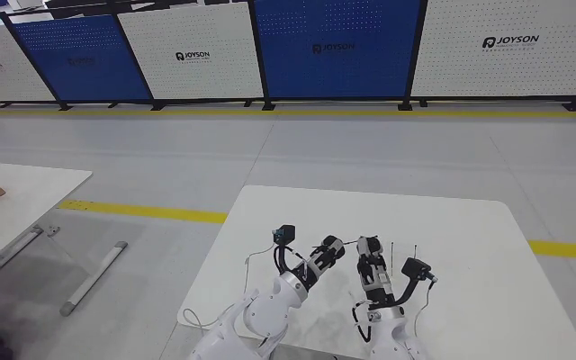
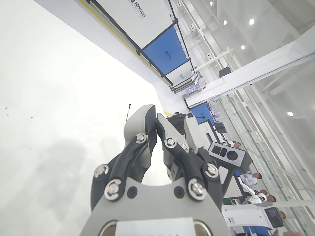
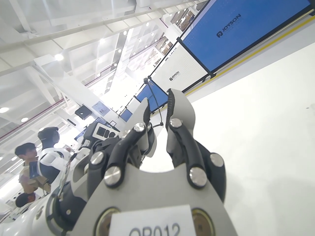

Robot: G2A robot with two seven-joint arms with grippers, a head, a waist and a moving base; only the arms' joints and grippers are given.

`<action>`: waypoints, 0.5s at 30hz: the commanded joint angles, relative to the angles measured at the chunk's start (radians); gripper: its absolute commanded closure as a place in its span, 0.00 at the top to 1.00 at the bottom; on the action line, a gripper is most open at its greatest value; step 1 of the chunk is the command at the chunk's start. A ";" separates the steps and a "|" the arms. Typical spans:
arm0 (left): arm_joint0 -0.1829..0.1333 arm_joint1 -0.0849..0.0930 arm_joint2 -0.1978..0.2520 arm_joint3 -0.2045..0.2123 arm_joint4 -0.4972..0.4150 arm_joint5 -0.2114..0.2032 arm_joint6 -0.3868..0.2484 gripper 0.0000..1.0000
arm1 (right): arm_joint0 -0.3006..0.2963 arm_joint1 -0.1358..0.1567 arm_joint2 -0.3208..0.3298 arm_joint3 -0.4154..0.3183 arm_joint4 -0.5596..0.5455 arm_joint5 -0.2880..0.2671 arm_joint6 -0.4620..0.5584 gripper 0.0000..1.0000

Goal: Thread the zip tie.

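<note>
Both arms sit at the near edge of the white table, side by side. My left gripper has its fingers closed together, and they hold a thin black zip tie at their tips. A thin black zip tie pokes up just past one of its fingers. My right gripper is open. A black zip tie stands in the gap between its fingers, head uppermost, and neither pad presses on it. In the top view, two thin black strips show just right of the right gripper.
The table stretches away bare ahead of both grippers. A second white table stands off to the left across the floor. Blue and white panels line the back, behind a yellow floor stripe.
</note>
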 commanded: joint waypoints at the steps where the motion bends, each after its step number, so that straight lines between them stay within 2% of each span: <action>1: 0.001 0.000 0.000 0.001 0.001 -0.002 -0.002 0.00 | 0.001 0.000 0.001 0.001 0.001 0.003 -0.001 0.00; 10: 0.005 0.000 -0.005 0.000 -0.003 -0.013 -0.002 0.00 | 0.003 -0.002 0.001 0.005 0.000 0.011 -0.004 0.00; 11: 0.005 0.000 -0.005 0.000 -0.003 -0.016 -0.002 0.05 | 0.003 -0.002 0.001 0.006 0.000 0.012 -0.004 0.00; 12: 0.005 0.000 -0.006 0.001 -0.002 -0.019 -0.005 0.19 | 0.003 -0.002 0.001 0.006 -0.001 0.012 -0.004 0.00; 13: 0.005 0.000 -0.007 0.001 -0.002 -0.021 -0.006 0.26 | 0.004 -0.002 0.000 0.007 -0.004 0.013 -0.004 0.00; 15: 0.005 0.001 -0.008 0.001 -0.001 -0.023 -0.006 0.29 | 0.005 -0.003 -0.001 0.008 -0.007 0.015 -0.004 0.00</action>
